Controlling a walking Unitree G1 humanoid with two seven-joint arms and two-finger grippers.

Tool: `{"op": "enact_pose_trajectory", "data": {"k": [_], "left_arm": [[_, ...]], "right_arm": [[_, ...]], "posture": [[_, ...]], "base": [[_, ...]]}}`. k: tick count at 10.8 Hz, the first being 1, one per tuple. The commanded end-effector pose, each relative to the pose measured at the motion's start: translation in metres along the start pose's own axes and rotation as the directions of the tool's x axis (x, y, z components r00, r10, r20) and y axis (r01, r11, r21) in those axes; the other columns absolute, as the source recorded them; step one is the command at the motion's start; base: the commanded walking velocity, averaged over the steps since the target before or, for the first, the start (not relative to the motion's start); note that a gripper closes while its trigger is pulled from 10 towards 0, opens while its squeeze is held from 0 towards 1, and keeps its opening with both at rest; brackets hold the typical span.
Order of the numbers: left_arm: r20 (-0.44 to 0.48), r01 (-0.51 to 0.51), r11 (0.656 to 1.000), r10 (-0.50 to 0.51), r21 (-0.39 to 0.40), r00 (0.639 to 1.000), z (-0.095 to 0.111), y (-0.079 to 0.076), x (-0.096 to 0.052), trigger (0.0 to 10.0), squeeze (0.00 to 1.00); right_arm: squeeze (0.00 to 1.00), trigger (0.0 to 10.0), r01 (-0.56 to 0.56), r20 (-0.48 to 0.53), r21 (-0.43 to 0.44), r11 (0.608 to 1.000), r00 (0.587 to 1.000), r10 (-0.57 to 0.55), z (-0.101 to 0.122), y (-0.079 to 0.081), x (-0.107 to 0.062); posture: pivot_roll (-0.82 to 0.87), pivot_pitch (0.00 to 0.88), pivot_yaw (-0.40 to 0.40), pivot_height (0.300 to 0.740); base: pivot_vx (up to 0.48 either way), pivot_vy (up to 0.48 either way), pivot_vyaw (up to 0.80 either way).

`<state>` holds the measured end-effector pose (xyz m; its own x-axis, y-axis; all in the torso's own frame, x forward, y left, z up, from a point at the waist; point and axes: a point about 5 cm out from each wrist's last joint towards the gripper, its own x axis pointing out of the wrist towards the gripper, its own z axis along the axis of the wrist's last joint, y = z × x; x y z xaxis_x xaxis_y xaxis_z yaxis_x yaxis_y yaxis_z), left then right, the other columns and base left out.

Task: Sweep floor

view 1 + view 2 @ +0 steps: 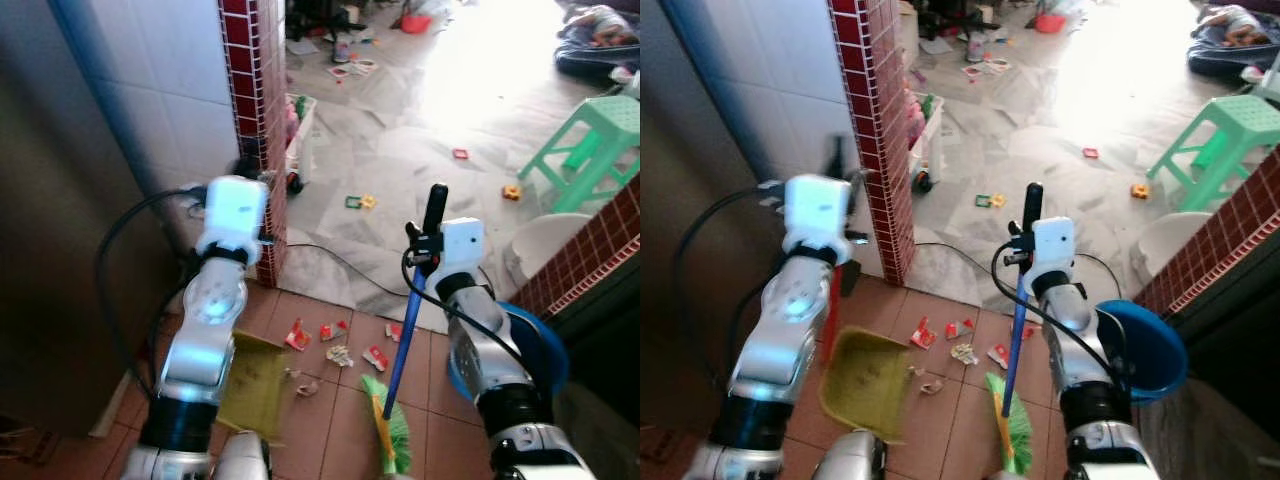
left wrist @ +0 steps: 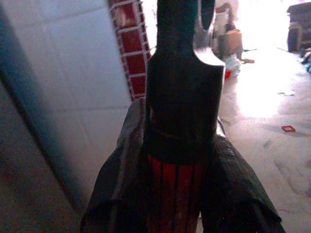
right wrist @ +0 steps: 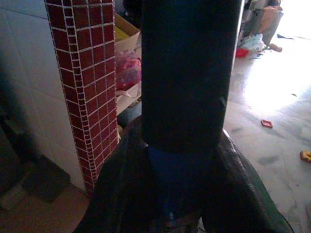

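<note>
My right jaws (image 1: 432,243) are clamped round the blue broom handle (image 1: 403,345), forearm raised, green bristles (image 1: 388,428) down on the brown tiles. Left jaws (image 1: 836,262) are closed on the dustpan's red handle (image 2: 175,194), with the yellow-green dustpan (image 1: 864,382) sitting on the floor just left of the scraps (image 1: 335,345) (red and white bits). Red tiled pillar (image 1: 257,120) crowds my left, a blue basin (image 1: 1145,350) my right; the marble floor (image 1: 420,130) ahead is open, strewn with toys.

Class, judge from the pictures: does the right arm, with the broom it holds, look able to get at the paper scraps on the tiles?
Probably yes. The right claw grips the broom, whose green bristles rest on the tiles beside the scraps, with nothing between them. The dustpan lies just left of the scraps.
</note>
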<state>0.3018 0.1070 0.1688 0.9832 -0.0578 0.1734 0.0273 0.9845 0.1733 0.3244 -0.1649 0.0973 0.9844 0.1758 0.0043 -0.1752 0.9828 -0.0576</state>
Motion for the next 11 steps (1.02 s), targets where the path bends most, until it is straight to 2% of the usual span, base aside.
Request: {"op": "enact_pose_trajectory", "data": {"k": [1, 4, 11], "left_arm": [[0.060, -0.004, 1.000, 0.005, -0.018, 0.998, 0.0158, -0.0001, -0.0006, 10.0, 0.00], [0.023, -0.011, 0.999, 0.012, -0.035, 1.000, 0.0099, -0.0024, -0.0034, 10.0, 0.00], [0.007, -0.014, 0.998, 0.014, -0.053, 1.000, 0.0085, -0.0077, -0.0024, 10.0, 0.00]], "right_arm": [[0.00, 10.0, 0.001, 0.050, -0.016, 1.000, 0.999, 0.000, 0.0147, -0.0008, 0.0058], [0.00, 10.0, 0.013, 0.041, -0.002, 1.000, 0.999, -0.013, 0.0106, 0.0010, 0.0044], [0.00, 10.0, 0.014, 0.038, -0.006, 1.000, 0.999, -0.014, 0.0105, 0.0014, 0.0066]], "posture": [[0.07, 0.079, -0.043, 0.740], [0.06, 0.062, -0.046, 0.740], [0.05, 0.055, -0.046, 0.740]], "base": [[0.000, 0.000, 0.00], [0.000, 0.000, 0.00], [-0.274, 0.000, 0.00]]}}
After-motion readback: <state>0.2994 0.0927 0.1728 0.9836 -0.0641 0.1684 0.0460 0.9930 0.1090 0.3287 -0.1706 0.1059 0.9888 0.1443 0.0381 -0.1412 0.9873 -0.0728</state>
